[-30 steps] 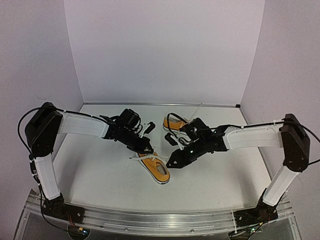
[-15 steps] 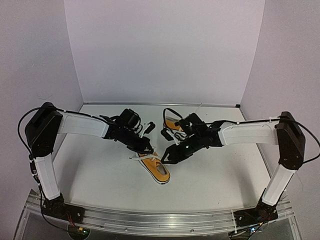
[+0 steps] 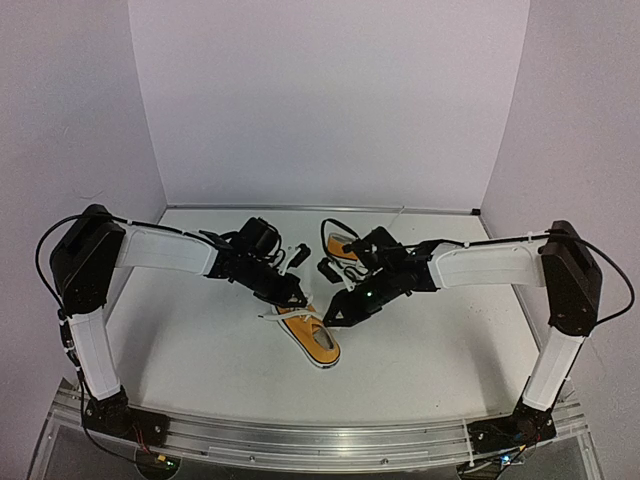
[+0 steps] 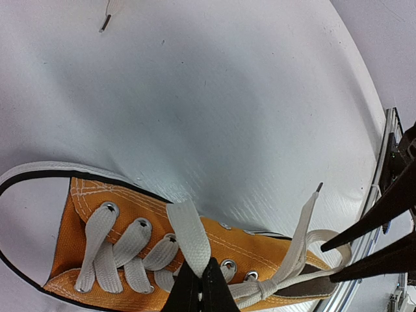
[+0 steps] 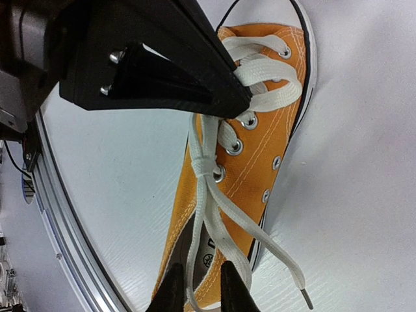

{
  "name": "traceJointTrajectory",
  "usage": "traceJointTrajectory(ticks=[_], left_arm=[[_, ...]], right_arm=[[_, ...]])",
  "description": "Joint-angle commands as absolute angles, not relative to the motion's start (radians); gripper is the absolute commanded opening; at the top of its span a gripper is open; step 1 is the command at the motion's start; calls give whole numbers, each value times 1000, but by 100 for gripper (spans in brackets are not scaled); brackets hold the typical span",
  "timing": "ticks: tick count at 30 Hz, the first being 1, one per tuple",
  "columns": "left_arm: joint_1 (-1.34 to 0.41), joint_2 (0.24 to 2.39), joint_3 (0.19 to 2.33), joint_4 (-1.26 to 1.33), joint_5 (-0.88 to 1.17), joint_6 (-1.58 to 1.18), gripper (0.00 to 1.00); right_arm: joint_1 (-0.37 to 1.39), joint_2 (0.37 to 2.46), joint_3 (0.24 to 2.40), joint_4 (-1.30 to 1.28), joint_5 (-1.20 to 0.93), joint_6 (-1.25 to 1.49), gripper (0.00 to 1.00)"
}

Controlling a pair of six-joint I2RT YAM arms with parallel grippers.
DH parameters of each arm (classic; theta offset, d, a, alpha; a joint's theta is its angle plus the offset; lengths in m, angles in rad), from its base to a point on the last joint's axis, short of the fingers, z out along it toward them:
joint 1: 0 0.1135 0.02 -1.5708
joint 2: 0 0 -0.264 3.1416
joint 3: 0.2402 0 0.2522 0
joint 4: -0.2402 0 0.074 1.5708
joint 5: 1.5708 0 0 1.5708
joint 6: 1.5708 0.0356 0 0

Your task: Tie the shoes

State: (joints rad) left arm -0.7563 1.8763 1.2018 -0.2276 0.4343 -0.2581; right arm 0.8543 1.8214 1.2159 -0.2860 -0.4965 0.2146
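The left gripper [image 4: 200,272] clenched on a lace [image 4: 188,234] of the near shoe [image 4: 260,246], mid-table.
It reaches in from the shoe's 11 o'clock. The right gripper [image 5: 200,270], at the shoe's 2 o'clock, sets narrowly parted fingers [image 5: 170,289] astride the crossed strands by the heel opening; whether it pinches them I cannot tell. The far shoe [image 3: 343,244] lies at 12 o'clock on the table [image 3: 200,340], partly behind the right arm.

White table [image 3: 180,340]: plain surface, fills the lower half of the top view. Near shoe [image 3: 312,338] lies at frame centre, sole down. Far shoe [image 3: 340,245] lies just above centre, partly covered. One loose lace end [image 5: 296,286] rests flat on the surface beside the near shoe.
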Motion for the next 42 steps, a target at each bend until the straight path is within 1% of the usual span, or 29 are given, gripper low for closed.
traceJointTrajectory(ticks=[1, 6, 12, 33, 37, 38, 39, 41, 42], left_arm=[[-750, 1831, 1221, -223, 413, -237, 0], [-729, 1810, 1200, -219, 397, -241, 0], [-712, 1795, 1181, -207, 386, -245, 0], [-698, 1795, 1186, -225, 367, -216, 0], [-703, 1800, 1200, -219, 399, -198, 1], [-709, 1796, 1202, -217, 396, -196, 4], [-711, 1787, 1203, -219, 385, -195, 11], [-712, 1757, 1186, -214, 371, -201, 28], [-711, 1738, 1169, -211, 357, -207, 36]], right_arm=[[861, 1797, 1191, -297, -495, 210, 1], [860, 1737, 1127, -302, -478, 215, 0], [860, 1718, 1074, -308, -470, 221, 0], [861, 1693, 1033, -359, -467, 218, 0], [863, 1708, 1068, -319, -531, 231, 0], [867, 1714, 1085, -310, -541, 233, 1], [868, 1720, 1100, -304, -547, 235, 7], [869, 1723, 1133, -299, -553, 236, 27], [868, 1719, 1142, -299, -549, 238, 34]])
